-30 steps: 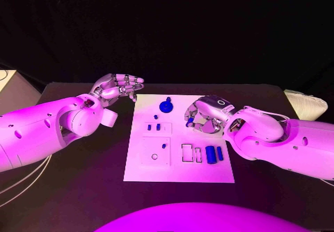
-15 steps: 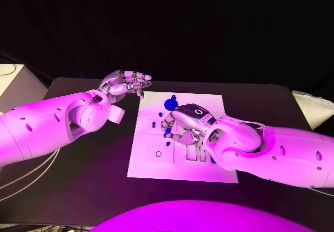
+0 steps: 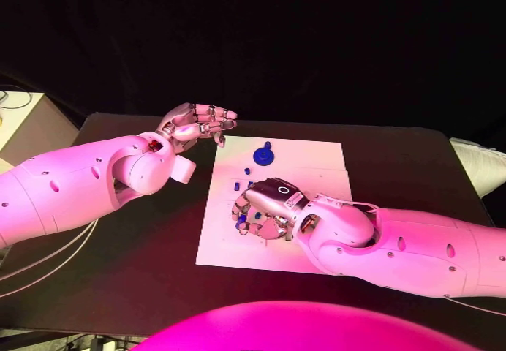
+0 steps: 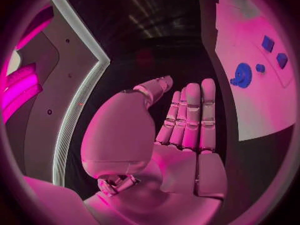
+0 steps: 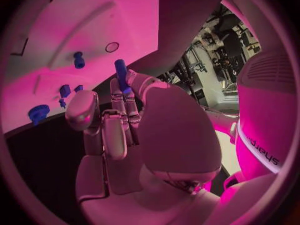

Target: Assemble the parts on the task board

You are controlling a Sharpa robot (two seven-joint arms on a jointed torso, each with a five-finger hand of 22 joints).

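The white task board lies mid-table. My right hand hovers over its middle and pinches a short blue peg between thumb and fingers. A blue round knob part stands near the board's far edge, with small blue pieces just nearer. In the right wrist view the board shows another small blue peg standing in it and a round hole. My left hand floats off the board's far left corner, fingers straight and holding nothing.
A pale box stands at the table's left edge and a white bundle at its right edge. My right forearm covers the board's near right part. Bare black table lies left of the board.
My right hand has moved from the board's right side across to its middle, still carrying the blue peg. The left hand has kept its place by the far left corner. The camera shifted.
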